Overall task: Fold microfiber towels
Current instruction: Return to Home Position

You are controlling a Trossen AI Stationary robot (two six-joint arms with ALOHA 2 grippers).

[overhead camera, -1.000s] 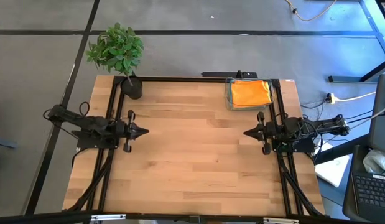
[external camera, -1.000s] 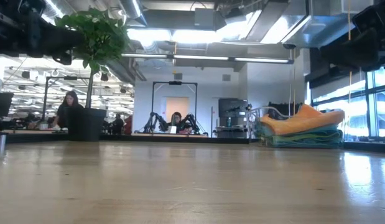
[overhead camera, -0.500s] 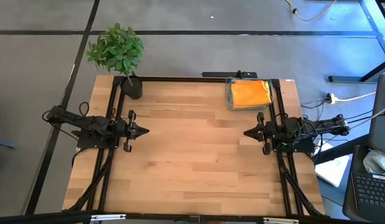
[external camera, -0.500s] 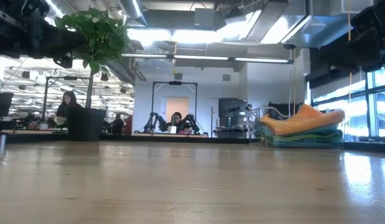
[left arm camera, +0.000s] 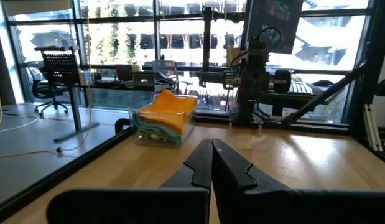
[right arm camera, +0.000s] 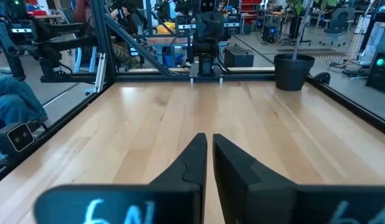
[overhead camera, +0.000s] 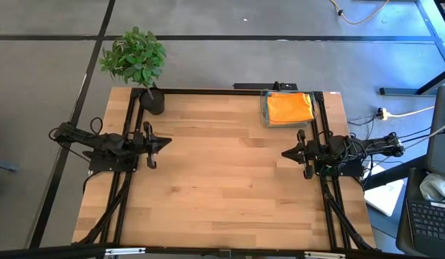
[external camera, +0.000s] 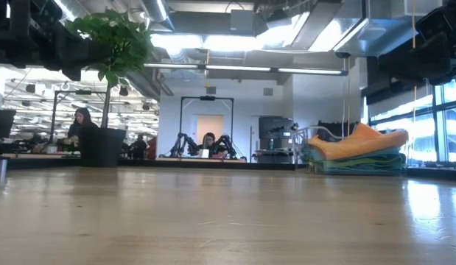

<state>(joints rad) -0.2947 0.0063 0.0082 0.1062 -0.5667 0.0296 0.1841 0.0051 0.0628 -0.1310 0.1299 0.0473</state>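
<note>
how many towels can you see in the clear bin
3 told apart, stacked in the clear bin at the table's far right corner: the orange towel on top, a lime green towel under it, a teal towel below. Others may be hidden lower.

From above we see a grey floor crossed by dark lines, and on it a wooden table with a potted plant at one corner. Level across the table we see an open workshop under strip lights and ducts, with a pale wall behind and a person at a desk. We also see tall, daylit windows with an office chair before them.
</note>
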